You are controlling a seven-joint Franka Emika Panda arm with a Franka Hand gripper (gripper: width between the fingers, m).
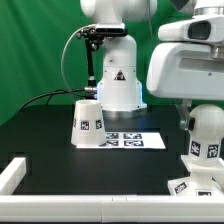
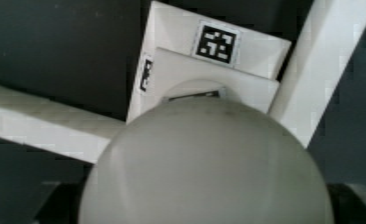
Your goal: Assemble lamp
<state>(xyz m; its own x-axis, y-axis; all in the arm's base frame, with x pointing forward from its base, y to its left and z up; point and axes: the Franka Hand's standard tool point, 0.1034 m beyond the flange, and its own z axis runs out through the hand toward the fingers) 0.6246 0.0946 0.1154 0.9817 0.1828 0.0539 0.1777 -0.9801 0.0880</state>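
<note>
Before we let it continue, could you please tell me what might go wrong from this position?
The bulb sits over the base near the table edge; a misaligned descent could jam or push the base. The hand is in plain view above the bulb, but grip slippage could still be hard to spot.

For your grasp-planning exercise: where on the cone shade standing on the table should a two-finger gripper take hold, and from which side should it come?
The cone shade stands upright on the left end of the marker board, narrow end up, with open table around it. Probably best to come straight down from above and close the fingers across the narrow upper part, where the taper is slimmest. The wide lower part may exceed the finger opening.
</note>
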